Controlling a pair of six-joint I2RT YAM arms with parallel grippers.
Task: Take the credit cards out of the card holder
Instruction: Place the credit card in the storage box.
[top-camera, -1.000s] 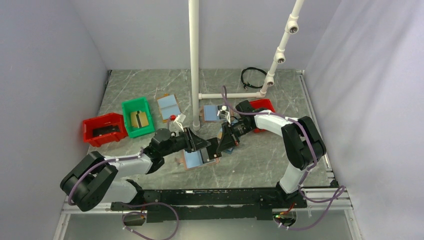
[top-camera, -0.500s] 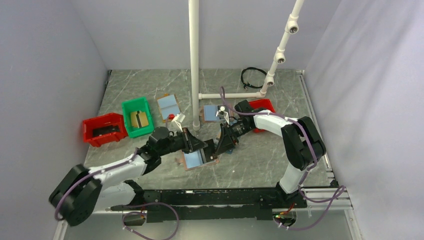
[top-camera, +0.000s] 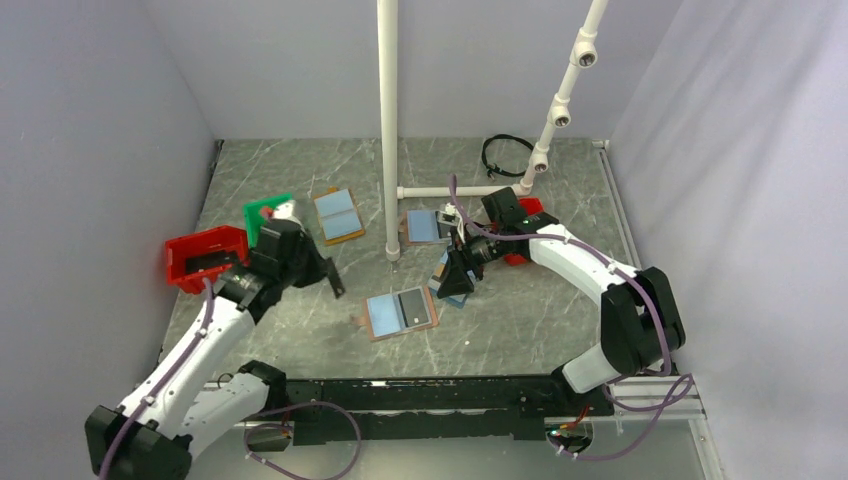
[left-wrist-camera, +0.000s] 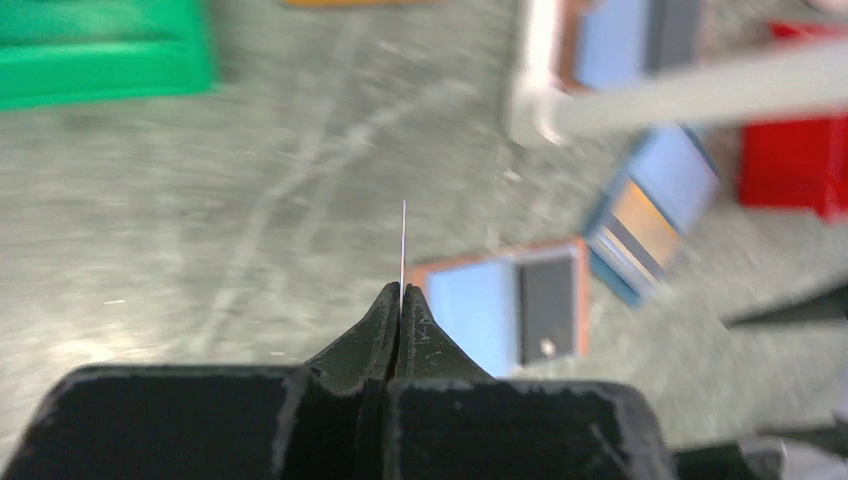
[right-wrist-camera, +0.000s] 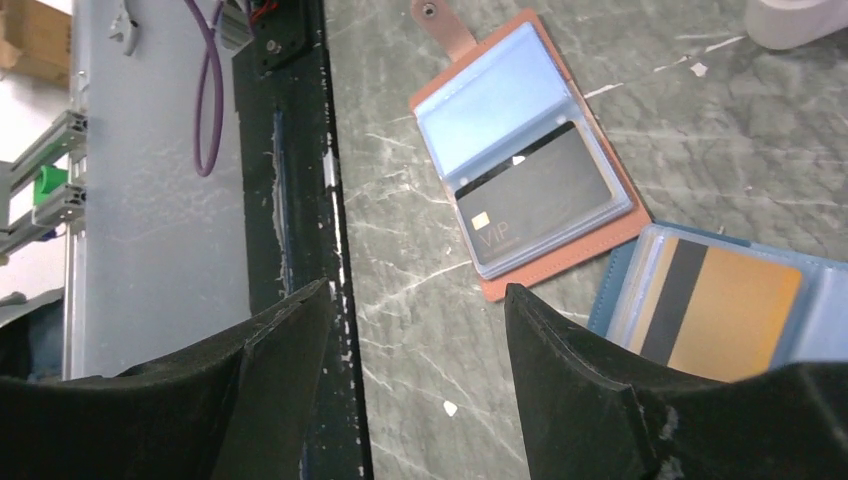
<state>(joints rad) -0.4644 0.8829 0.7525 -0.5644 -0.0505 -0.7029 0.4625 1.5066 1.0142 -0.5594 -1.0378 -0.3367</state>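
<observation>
Left claw (left-wrist-camera: 401, 292) is clenched tight on a thin card (left-wrist-camera: 403, 240), seen edge-on and held clear of the grey marbled tabletop (top-camera: 500, 330), still well short of the red plastic bin (top-camera: 205, 238). Right claw (right-wrist-camera: 415, 295) gapes wide with nothing in it, hanging above the tabletop. The flat, tan-rimmed, blue-lined card holder (top-camera: 400, 315) lies open between the arms, with a dark grey plastic credit card (right-wrist-camera: 535, 195) in one half.

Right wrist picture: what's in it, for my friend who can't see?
The card holder lies open on the grey table, one dark credit card in one half. The right gripper hangs open above, and a blue holder with a gold card sits at the right.
</observation>
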